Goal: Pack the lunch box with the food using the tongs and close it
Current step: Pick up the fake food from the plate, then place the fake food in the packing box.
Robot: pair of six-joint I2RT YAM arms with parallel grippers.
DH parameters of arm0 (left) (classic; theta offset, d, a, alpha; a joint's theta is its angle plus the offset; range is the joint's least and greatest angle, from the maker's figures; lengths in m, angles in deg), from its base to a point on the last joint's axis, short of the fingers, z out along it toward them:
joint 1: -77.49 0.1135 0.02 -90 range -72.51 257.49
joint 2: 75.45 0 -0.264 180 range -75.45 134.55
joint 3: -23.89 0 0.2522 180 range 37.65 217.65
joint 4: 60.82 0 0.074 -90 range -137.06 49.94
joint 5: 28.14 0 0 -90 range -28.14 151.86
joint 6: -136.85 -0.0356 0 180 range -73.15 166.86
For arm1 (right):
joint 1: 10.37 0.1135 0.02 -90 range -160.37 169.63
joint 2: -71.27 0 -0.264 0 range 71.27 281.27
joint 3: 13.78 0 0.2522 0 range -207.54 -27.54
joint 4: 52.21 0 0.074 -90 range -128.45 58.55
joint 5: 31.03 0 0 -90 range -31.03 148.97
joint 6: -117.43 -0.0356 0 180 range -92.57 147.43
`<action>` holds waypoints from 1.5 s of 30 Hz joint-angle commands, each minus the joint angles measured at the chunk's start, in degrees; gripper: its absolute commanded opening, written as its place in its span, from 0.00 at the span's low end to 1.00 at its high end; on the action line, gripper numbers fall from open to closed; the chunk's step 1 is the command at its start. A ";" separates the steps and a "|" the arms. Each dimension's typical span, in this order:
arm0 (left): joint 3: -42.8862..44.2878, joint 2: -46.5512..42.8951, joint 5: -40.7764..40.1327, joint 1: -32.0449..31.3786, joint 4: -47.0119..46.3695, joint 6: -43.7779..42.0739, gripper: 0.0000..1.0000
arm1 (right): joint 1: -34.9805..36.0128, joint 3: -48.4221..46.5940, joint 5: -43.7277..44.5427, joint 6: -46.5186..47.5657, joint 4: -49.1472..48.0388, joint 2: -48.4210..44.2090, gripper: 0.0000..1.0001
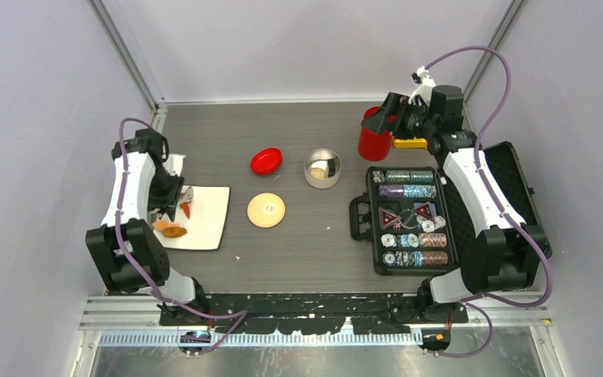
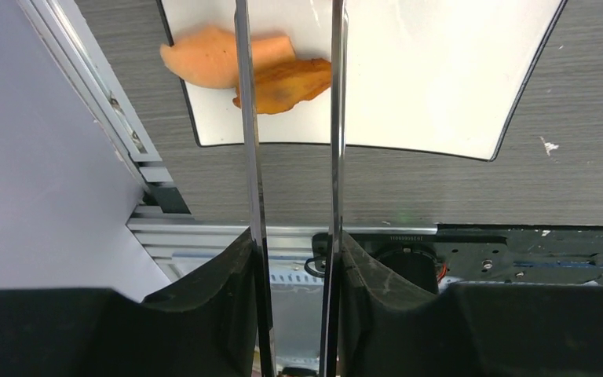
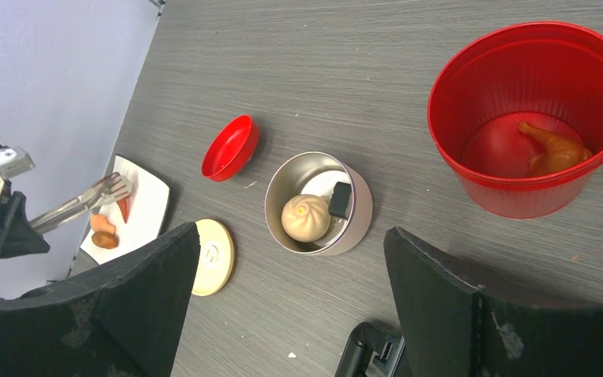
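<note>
My left gripper (image 2: 292,243) is shut on the tongs (image 2: 247,157); its black fingers press both silver arms, which still stand apart. Seen from the right wrist, the tongs' tips (image 3: 114,188) hang over the white plate (image 1: 208,220), beside a red-orange piece (image 3: 125,207). Orange and brown food (image 2: 228,63) lies on the plate's near corner, partly under the tongs' left arm. The steel lunch box (image 1: 323,168) stands mid-table and holds a whitish bun (image 3: 306,217) and a dark piece (image 3: 340,199). Its tan lid (image 1: 266,210) lies flat to its left. My right gripper (image 1: 391,119) stands open and holds nothing, at the back right.
A red cup (image 1: 373,141) under the right gripper holds a brown drumstick-shaped piece (image 3: 553,149). A small red bowl (image 1: 267,161) lies behind the lid. An open black case of poker chips (image 1: 408,220) fills the right side. A yellow block (image 1: 410,143) sits by the cup.
</note>
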 commanded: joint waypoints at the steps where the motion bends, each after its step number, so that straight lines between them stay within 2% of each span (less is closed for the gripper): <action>1: 3.83 -1.95 1.40 -0.57 1.19 0.65 0.32 | -0.02 -0.30 0.20 1.00 -1.48 -2.55 0.91; 10: 10.76 -0.38 3.76 -3.39 1.37 1.27 0.28 | -0.58 -0.58 0.59 0.32 -1.46 -2.47 0.92; 15: 15.24 1.49 4.57 -5.45 2.24 1.50 0.23 | -0.92 -0.72 0.65 0.31 -1.44 -2.64 0.91; 20: 21.11 2.62 11.85 -8.18 1.94 1.75 0.20 | -1.30 -0.89 0.76 0.44 -1.42 -2.69 0.91; 25: 31.51 7.03 17.44 -15.29 -0.74 4.60 0.21 | -4.18 -2.29 0.71 -3.25 -2.14 -1.51 0.91; 32: 47.93 17.49 22.22 -25.48 -8.92 7.99 0.22 | -9.98 -4.84 0.51 -8.32 -3.98 0.05 0.91; 38: 62.29 27.91 24.28 -31.49 -14.59 11.61 0.22 | -13.82 -6.09 0.65 -9.34 -3.88 -0.01 0.91; 45: 67.40 33.54 25.42 -38.62 -24.46 13.87 0.23 | -15.96 -6.81 1.01 -9.34 -3.86 0.24 0.91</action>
